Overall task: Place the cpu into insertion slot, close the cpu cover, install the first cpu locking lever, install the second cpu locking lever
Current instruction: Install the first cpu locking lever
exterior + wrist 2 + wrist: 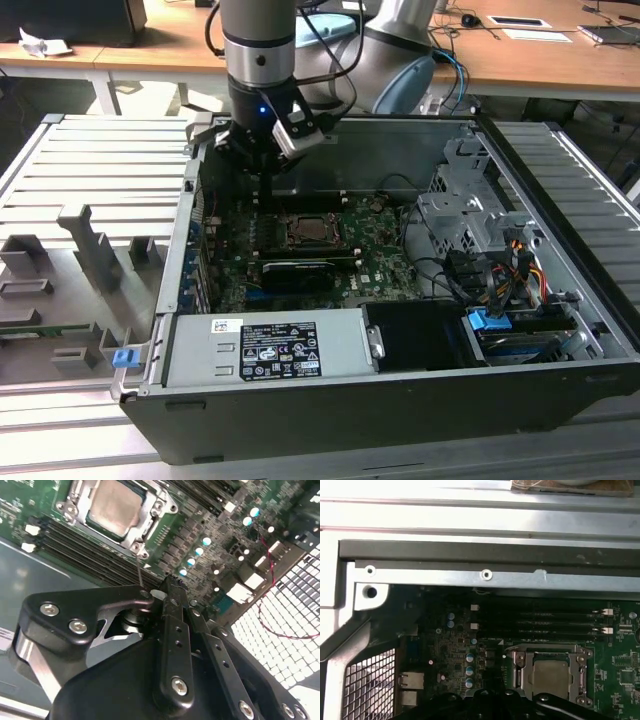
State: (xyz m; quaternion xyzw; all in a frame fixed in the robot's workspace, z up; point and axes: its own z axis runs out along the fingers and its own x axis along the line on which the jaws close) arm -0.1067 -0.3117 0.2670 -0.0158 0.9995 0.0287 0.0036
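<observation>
Cpu (112,507) lies seated in its socket beneath the lowered cpu cover (150,520), just beyond the gripper (172,586), which looks clenched with nothing clearly held, a thin locking lever (139,572) slanting from the socket up beside its tips.

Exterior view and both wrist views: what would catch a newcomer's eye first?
The open case, with the arm reaching into it on the exterior view's left. In the second wrist view, the cpu lies with the cover shut around it, and the gripper is at a thin lever by the cover's corner.
</observation>
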